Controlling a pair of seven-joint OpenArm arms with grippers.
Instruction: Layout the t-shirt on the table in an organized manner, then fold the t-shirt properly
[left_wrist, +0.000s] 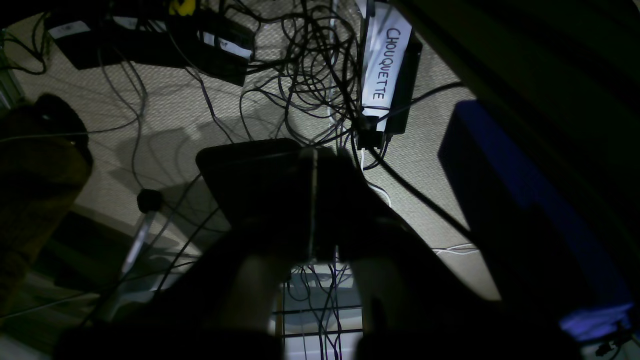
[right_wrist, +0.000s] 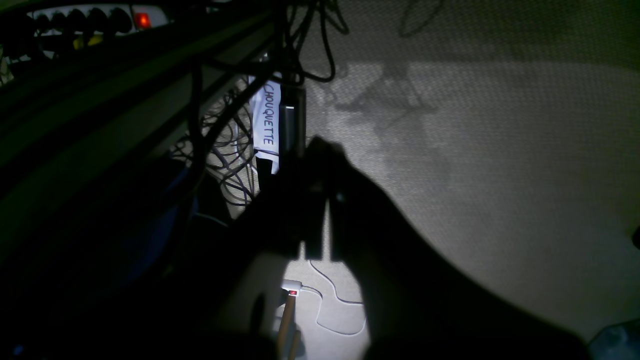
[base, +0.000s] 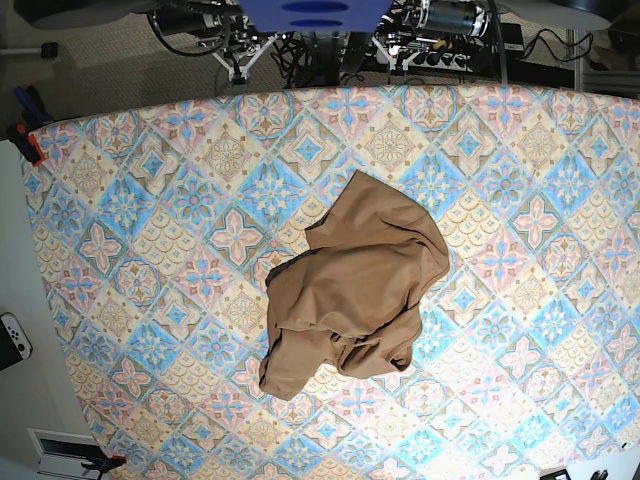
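We see beige carpet (right_wrist: 500, 150) under tangled black cables (left_wrist: 310, 65), a power strip (right_wrist: 90, 20) glowing red, dim light.

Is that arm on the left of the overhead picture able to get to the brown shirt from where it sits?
Probably yes: the t-shirt lies crumpled mid-table with nothing around it, though the right arm is tucked beyond the far edge, pointing at the floor.

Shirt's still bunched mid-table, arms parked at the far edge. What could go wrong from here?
1. The t-shirt lies crumpled with overlapping folds, so a grasp may catch several layers and drag it instead of spreading it.
2. Loose cables hang near the left end effector, so there is a snag risk on lift-off.
3. Both wrist views are dark and show only floor; the right end effector starts without seeing the cloth.
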